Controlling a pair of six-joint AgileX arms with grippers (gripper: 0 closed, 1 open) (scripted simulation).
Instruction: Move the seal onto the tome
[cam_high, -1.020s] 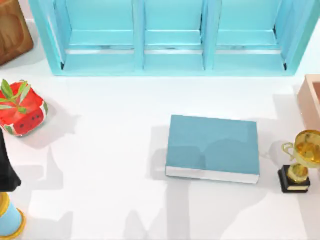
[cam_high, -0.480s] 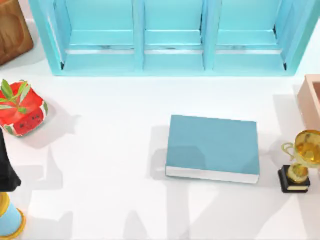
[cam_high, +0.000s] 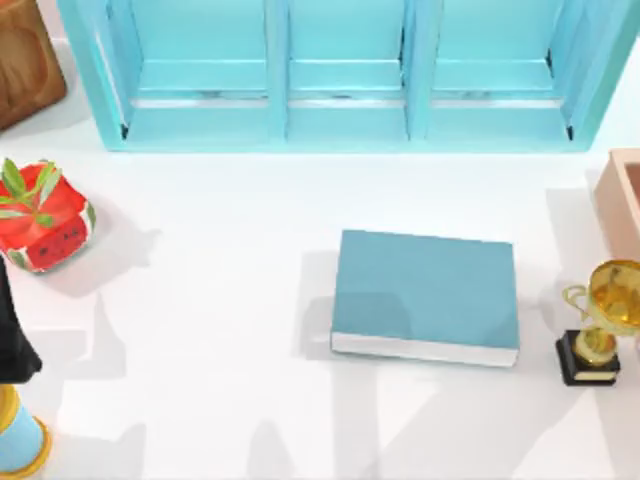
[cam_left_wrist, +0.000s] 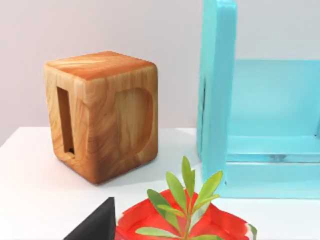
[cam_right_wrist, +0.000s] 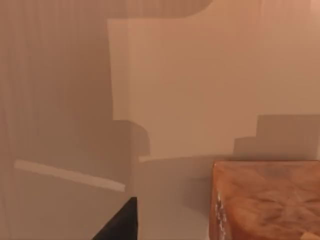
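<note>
The book (cam_high: 425, 298) lies flat on the table (cam_high: 220, 300), a little to the right of the middle, in front of the blue shelf (cam_high: 340, 70). It has not been moved in the last second. Nothing is seen on its cover yet, so the job is judged as not done.

Only the shadows have changed. The book's cover looks the same. The shadows on the table by the pink box (cam_high: 622, 200) and near the front edge have shifted. From this it is judged that an arm is being moved above the right side of the table.

In the right wrist view a brown block (cam_right_wrist: 267, 200) is seen very close, with pink walls around it. It may be the seal, but this cannot be told for sure. The right gripper (cam_right_wrist: 120, 222) is seen as a dark corner beside it. Whether it is open, shut or holding something cannot be told.

The left arm (cam_high: 12, 345) is parked at the left edge, near the red pot (cam_high: 45, 215). Its hand's state cannot be told either.

The gold cup (cam_high: 600, 320) stands just right of the book and should not be bumped.
</note>
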